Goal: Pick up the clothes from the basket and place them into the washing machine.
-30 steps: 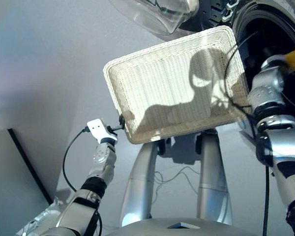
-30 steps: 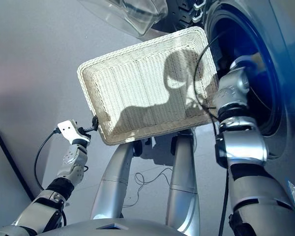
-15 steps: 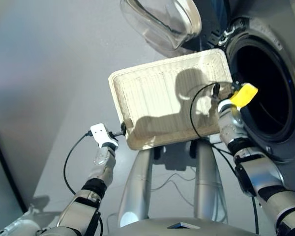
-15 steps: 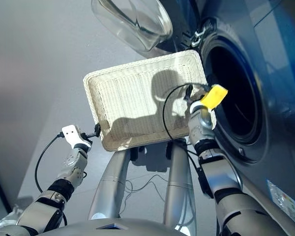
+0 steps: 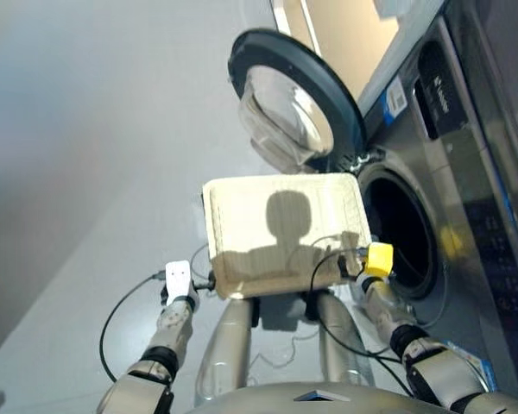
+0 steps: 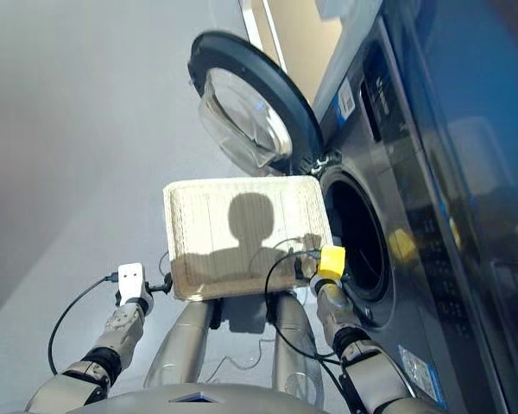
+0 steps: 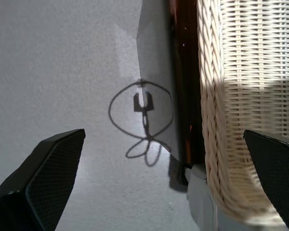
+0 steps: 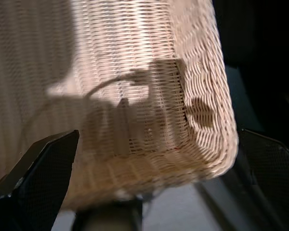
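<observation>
Change since a second ago: the right arm, then reaching into the drum hole, has drawn back to the basket's near right corner; the left arm has kept its place at the near left corner. The head view has tilted up, so more of the machine shows.

Left claw: fingers spread wide, holding nothing. It hovers just beside the basket's near left corner, over grey floor; one finger lies over the floor, the other over the wicker rim.

Right claw: fingers spread wide, holding nothing. It points at the basket's near right corner, just beside the drum hole.

Basket: cream woven wicker, shallow, rounded corners. No garment shows inside it. It stands raised on a dark support directly in front of the machine.

Washing machine: dark grey, glossy. Drum hole dark; contents cannot be made out.

Door: round, black-rimmed, clear glass, swung open beyond the basket's far edge.
</observation>
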Tool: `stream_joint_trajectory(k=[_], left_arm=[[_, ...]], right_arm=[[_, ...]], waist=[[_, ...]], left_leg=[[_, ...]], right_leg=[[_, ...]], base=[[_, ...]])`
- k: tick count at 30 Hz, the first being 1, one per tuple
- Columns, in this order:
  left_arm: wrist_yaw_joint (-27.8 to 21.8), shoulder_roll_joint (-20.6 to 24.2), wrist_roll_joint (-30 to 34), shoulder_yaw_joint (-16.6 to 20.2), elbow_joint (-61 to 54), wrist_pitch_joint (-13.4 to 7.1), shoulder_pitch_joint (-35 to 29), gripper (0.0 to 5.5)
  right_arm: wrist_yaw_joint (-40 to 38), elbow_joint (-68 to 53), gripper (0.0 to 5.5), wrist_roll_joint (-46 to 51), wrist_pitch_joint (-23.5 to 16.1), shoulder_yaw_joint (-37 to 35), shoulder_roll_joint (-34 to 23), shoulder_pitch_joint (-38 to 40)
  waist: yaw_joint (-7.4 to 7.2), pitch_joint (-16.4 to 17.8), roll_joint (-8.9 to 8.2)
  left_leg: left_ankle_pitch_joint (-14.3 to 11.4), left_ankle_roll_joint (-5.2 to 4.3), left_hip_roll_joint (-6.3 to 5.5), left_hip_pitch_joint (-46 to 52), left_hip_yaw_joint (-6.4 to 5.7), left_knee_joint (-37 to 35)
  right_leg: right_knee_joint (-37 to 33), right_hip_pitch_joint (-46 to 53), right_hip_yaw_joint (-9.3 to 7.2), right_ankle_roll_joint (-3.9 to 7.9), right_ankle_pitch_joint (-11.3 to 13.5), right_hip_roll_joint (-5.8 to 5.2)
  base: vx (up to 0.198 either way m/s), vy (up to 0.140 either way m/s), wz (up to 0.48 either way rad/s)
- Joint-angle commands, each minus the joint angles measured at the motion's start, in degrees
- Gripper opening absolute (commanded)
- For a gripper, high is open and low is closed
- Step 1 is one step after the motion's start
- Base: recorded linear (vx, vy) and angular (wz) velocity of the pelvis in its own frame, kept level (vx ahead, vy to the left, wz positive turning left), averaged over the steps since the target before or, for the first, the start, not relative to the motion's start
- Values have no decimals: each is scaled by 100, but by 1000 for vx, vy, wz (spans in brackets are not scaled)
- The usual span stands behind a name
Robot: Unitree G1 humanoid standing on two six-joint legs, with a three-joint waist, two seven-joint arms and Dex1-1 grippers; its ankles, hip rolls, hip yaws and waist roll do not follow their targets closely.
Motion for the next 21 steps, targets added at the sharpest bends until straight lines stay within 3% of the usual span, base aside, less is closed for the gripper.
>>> stream_joint_trajectory(k=[1, 7, 11, 18, 21], left_arm=[[-17, 114, 479, 121, 246, -36, 248, 550], [-68, 38, 912, 158, 566, 78, 504, 550], [-130, -41, 969, 293, 740, 151, 660, 550], [-212, -112, 1089, 472, 977, 215, 920, 550], [-219, -106, 1015, 541, 990, 208, 970, 550]], right_arm=[[-116, 162, 550, -1109, 30, 326, -20, 378], [-100, 710, 550, -1523, 200, 140, 98, 870], [-4, 1001, 550, -1462, 294, -96, 197, 1154], [114, 1284, 550, -1159, 364, -467, 303, 1454], [200, 1363, 550, -877, 384, -615, 339, 1517]], waist=[[44, -378, -72], [-19, -700, -65], [-54, -947, -52], [-96, -1290, -32], [-120, -1398, -20]], left_leg=[[521, 100, -229, 313, 340, -602], [640, 68, -227, 1344, 404, -1334], [726, 40, -203, 1898, 514, -1774], [833, -5, -168, 2505, 652, -2256], [870, -37, -166, 2552, 643, -2310]], right_leg=[[-717, 769, -125, 252, 299, 59], [-1223, 1672, -97, 359, 366, 159], [-1555, 2138, -38, 413, 439, 223], [-1963, 2638, 104, 470, 533, 268], [-2043, 2734, 98, 476, 562, 269]], base=[[118, 66, -35], [105, 51, -67], [108, 40, -106], [65, 21, -104], [0, 0, 0]])
